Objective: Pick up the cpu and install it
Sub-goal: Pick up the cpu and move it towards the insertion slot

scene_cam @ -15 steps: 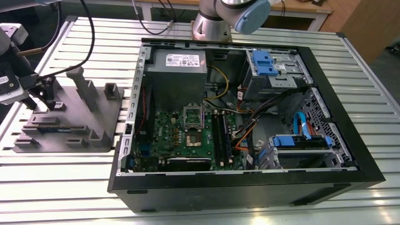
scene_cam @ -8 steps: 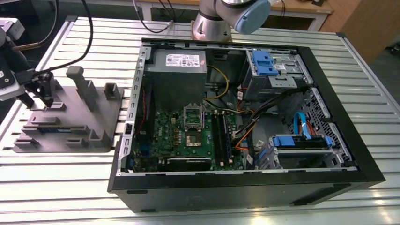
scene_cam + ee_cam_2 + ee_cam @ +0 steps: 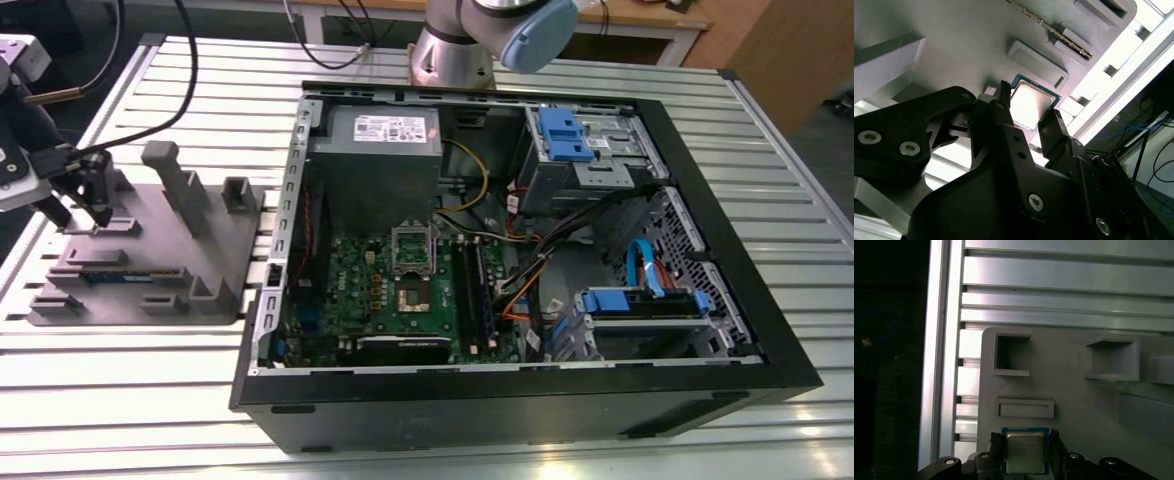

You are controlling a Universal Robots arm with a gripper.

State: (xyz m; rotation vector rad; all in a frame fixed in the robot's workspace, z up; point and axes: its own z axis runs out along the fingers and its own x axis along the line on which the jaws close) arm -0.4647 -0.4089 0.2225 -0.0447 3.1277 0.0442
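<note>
- cpu (image 3: 1025, 452) is lying flat, shiny top up, on the grey holder tray (image 3: 220, 255), near the tray's end at the exterior view's left.
- my gripper (image 3: 80, 215) is hanging right over the cpu. In both wrist views the fingers (image 3: 995, 440) are spread just a touch wider than it and are straddling two opposite edges. Can't tell if they're actually touching it.
- holder tray is sitting on the slatted metal table (image 3: 134, 400), just beside the open pc case (image 3: 534, 395) towards the exterior view's left.
- inside the pc case, the green motherboard (image 3: 400, 290) is lying flat, well apart from the cpu.
</note>
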